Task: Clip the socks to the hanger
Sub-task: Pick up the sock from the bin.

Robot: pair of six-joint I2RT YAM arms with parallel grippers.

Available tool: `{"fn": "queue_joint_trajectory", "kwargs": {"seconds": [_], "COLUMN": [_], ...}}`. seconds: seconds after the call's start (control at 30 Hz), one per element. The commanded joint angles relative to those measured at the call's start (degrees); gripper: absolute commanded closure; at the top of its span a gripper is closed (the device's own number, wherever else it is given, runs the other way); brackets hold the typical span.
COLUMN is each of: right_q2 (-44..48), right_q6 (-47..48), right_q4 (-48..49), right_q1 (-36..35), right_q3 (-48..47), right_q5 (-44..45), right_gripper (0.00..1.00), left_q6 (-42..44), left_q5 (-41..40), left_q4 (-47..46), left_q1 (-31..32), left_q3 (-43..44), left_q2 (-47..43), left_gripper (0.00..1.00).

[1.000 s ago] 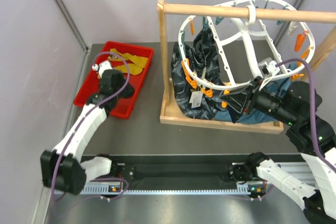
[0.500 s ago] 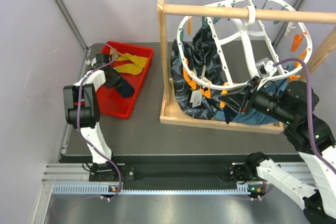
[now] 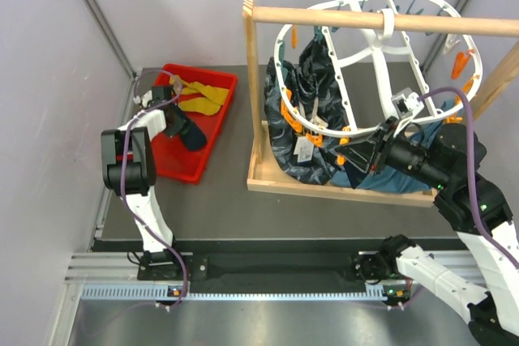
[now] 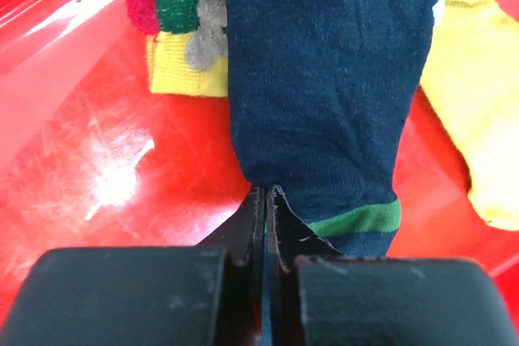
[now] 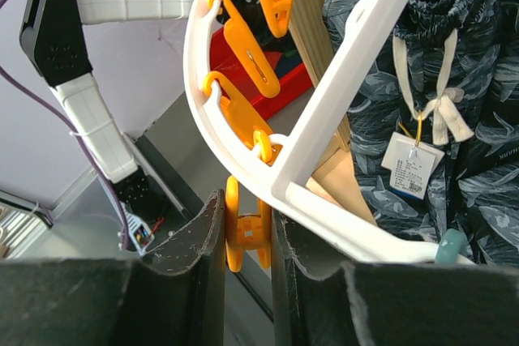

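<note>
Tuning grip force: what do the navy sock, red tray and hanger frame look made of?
Navy sock: soft knit fabric, matte; fine weave shows.
Red tray: likely hard plastic, glossy; glare and scuffs.
Hanger frame: probably moulded white plastic, smooth, slight sheen.

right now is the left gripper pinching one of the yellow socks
No, the left gripper is closed on the edge of the navy sock, and the yellow sock lies beside it.
</note>
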State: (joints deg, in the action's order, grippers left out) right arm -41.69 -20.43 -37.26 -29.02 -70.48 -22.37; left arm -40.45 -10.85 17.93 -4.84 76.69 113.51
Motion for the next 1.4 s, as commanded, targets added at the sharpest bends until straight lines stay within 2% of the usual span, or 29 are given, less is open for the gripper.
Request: {"fn": "queue_joint_trajectory", "kwargs": {"seconds": [0.0,0.17,0.3,0.47,0.63,0.77,0.83,0.87,0.97,1.37], "right_q2": [-1.1,-1.7,-2.3,-3.1,-3.0,-2.9,-3.0,-3.0,-3.0,-3.0], "right_q6": [-0.1,0.4,0.6,1.3,1.2,0.8,0.9,1.0,1.4,1.2], "right_q4": [1.3,1.6,2.1,2.4,3.2,3.6,3.5,3.3,3.1,2.8], "right_q1": [-0.2,-0.2,-0.2,-0.2,-0.2,-0.2,-0.2,-0.2,-0.2,-0.3], "right_q3": [0.0,0.2,0.5,0.9,1.7,2.4,2.5,2.5,2.4,2.5], "right_q5": [-1.7,-2.4,-2.9,-3.6,-3.9,-4.4,-4.5,-4.5,-4.4,-4.3], "right_gripper": [1.0,1.0,1.0,1.0,1.0,1.0,1.0,1.0,1.0,1.0], "left_q6": [1.8,4.1,6.8,9.3,6.9,5.0,4.2,3.9,3.3,0.0], "left_q5": [-2.0,-2.6,-3.7,-1.0,7.4,9.2,9.0,8.8,8.4,-4.9], "left_q4": [1.0,0.3,-1.6,-2.6,-2.1,-2.6,-2.0,-1.5,-1.7,2.9], "left_q1": [-0.1,0.0,0.0,0.0,0.1,0.0,0.1,0.0,0.0,-1.0], "left_q3": [-2.2,-6.8,-11.7,-15.3,-18.1,-22.6,-23.3,-23.2,-22.5,-12.1], "left_q2": [-2.6,-10.3,-22.0,-30.8,-31.6,-30.5,-30.0,-29.7,-29.8,-22.4], "left_gripper": [1.0,1.0,1.0,1.0,1.0,1.0,0.92,0.76,0.59,0.54]}}
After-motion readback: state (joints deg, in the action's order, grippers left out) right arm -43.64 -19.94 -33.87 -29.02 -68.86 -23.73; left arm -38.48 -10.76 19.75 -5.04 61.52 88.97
